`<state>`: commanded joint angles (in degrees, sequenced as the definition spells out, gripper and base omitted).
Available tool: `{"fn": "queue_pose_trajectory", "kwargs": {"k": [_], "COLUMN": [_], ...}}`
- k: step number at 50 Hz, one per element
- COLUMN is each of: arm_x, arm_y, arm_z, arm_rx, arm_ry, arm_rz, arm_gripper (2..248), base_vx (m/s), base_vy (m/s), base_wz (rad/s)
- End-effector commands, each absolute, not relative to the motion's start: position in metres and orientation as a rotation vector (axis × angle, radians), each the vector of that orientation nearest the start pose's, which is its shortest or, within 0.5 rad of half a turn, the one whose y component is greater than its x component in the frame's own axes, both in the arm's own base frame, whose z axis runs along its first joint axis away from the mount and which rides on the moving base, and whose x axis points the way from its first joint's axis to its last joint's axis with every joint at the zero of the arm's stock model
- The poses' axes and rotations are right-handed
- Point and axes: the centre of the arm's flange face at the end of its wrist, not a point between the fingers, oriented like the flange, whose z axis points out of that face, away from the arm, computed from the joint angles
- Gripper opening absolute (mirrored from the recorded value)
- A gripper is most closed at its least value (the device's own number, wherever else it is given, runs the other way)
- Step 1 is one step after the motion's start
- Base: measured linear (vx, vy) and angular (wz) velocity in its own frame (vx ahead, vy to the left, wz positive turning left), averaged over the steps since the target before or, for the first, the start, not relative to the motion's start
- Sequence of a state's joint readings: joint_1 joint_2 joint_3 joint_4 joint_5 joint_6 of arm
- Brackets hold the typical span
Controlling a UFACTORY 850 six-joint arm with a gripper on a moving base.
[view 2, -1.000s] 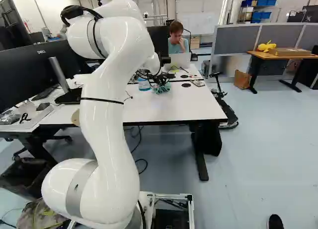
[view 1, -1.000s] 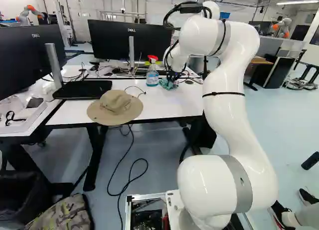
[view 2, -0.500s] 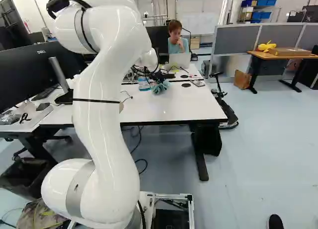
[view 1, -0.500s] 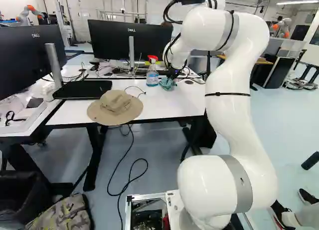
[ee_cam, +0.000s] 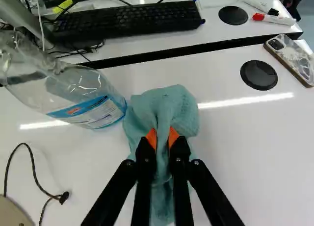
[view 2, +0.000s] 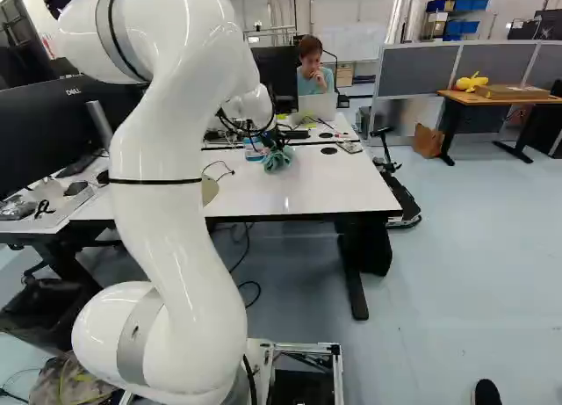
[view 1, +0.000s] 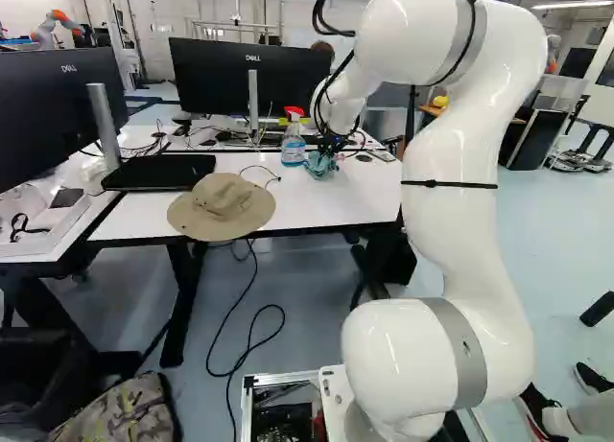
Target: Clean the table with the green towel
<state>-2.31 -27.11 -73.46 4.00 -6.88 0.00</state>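
Observation:
My black gripper is low over the far part of the white table, holding the green towel. In the wrist view the gripper is shut on the bunched towel, cloth pinched between its orange pads and spreading on both sides. The towel appears to rest on the tabletop, right beside the clear spray bottle. In the left base view that bottle stands upright with a red head, and the towel lies just right of it.
A tan hat lies near the table's front edge, with a thin cable close by. Beyond the towel are a keyboard, a round black cap, a phone and markers. A monitor stands behind.
My arm's upper links have swung outward. In the right base view the gripper and the towel held in it have shifted slightly left, closer to the bottle. The base has not moved.

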Motion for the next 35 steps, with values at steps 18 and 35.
{"fn": "queue_pose_trajectory", "kwargs": {"k": [18, 35], "arm_x": [0.613, 0.580], "arm_y": [-0.013, -0.001], "arm_z": [0.459, 0.461], "arm_rx": [-2.944, -2.949], "arm_ry": [0.130, 0.103], "arm_rz": [-1.020, -0.991], "arm_gripper": [46, 46], "base_vx": [0.000, 0.000], "base_vy": [0.000, 0.000], "base_wz": [0.000, 0.000]}}
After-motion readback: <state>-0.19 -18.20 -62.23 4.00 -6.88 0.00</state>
